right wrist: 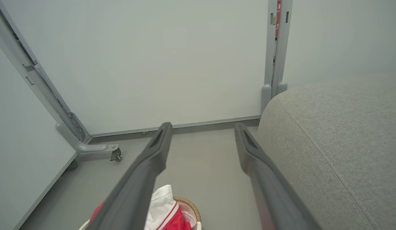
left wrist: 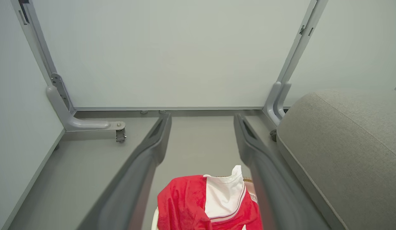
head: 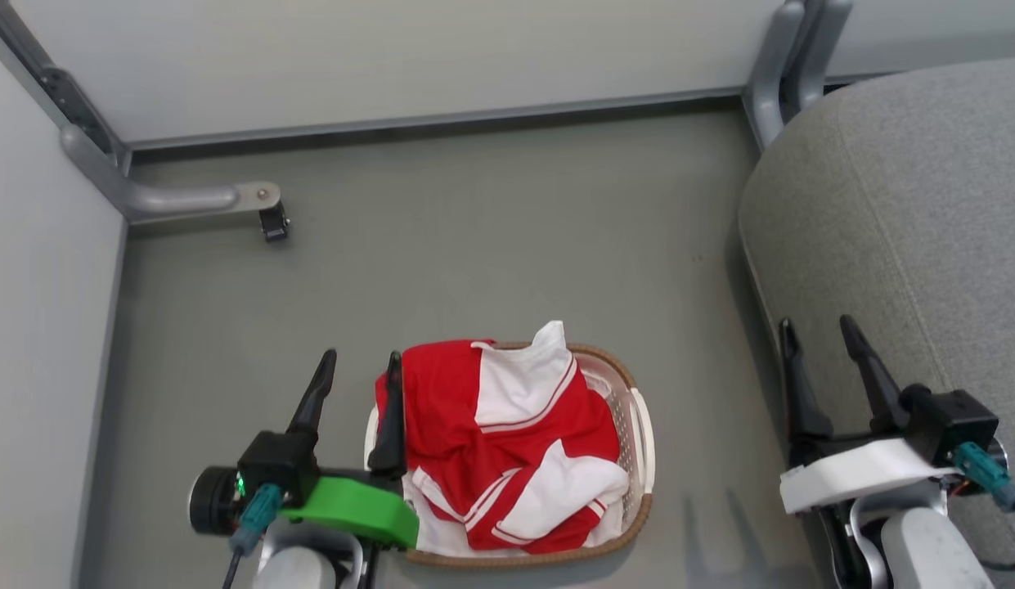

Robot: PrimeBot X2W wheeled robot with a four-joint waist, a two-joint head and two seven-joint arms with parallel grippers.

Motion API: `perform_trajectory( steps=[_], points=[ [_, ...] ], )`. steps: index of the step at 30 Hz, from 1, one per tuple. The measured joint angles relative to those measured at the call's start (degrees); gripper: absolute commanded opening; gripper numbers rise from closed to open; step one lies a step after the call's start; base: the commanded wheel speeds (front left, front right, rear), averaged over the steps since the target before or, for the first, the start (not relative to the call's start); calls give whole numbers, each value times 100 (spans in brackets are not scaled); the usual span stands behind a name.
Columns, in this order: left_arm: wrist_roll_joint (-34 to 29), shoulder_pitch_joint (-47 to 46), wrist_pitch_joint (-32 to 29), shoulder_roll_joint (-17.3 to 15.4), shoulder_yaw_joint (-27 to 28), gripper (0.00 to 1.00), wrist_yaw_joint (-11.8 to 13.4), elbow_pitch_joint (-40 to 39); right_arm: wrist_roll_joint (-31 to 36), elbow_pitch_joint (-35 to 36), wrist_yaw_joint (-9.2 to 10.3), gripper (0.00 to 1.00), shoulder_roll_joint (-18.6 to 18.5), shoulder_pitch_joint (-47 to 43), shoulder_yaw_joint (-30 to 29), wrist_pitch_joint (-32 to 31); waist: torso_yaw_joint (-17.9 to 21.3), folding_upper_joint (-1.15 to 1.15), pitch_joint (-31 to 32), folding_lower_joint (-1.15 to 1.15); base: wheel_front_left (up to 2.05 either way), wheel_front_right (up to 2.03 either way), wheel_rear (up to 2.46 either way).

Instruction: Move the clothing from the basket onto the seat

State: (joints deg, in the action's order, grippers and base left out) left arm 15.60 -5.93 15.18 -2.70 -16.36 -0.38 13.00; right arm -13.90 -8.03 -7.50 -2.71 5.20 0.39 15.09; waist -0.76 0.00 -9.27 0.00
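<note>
Zero items have been moved so far: the clothing is seen heaped in the basket on the floor, and nothing is laid on the seat yet, so pretty much the whole job is left. The left gripper is held well above the floor, short of the basket, spread wide and empty. The right gripper is parked just as open by the seat's edge, well apart from the basket.

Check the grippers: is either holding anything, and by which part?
Nothing held. Left gripper open by the basket, right gripper open by the seat; clothes lie in the basket.
</note>
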Motion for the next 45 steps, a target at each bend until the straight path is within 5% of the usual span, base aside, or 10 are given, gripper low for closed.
perform_trajectory(
  steps=[15,26,45],
  points=[
    [-965,-2271,1,-75,-247,100,-315,1638,-133,322,0,100,-7,1257,-38,0,318,0,-1826,0,0,0,0],
    [-1671,-3956,-93,-439,-1282,100,-673,3629,-388,436,0,100,-10,1606,22,0,736,0,-3058,1,0,0,0],
    [-979,-5217,-356,-539,-3092,100,-701,5064,-714,515,0,100,-8,1837,279,0,1341,0,-3971,0,0,0,0]
  ],
)
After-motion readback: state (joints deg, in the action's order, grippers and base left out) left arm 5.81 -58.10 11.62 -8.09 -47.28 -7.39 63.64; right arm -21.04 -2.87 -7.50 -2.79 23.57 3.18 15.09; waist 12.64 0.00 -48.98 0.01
